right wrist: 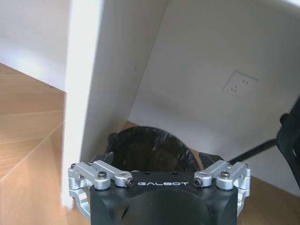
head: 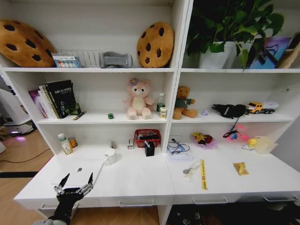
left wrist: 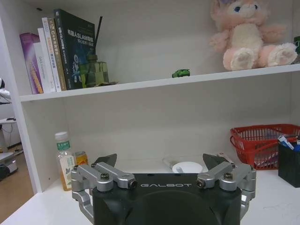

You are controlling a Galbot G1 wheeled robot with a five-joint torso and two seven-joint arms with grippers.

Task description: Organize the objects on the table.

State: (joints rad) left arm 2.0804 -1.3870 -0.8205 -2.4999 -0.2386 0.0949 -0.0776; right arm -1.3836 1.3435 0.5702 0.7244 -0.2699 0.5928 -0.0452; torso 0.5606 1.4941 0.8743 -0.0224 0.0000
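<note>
Two black fingertips of the left gripper [head: 77, 178] are spread wide, holding nothing, poised at the front edge of the white desk [head: 140, 180] just before the closed silver laptop [head: 78, 169]. Down by the floor, the right gripper [right wrist: 158, 161] is likewise splayed and empty.

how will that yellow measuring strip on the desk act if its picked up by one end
The yellow measuring strip looks thin and lies flat on the white desk, so it would probably droop rather than stay stiff. It seems light and may slide when nudged. Lying so flat, it could be hard to get under.
</note>
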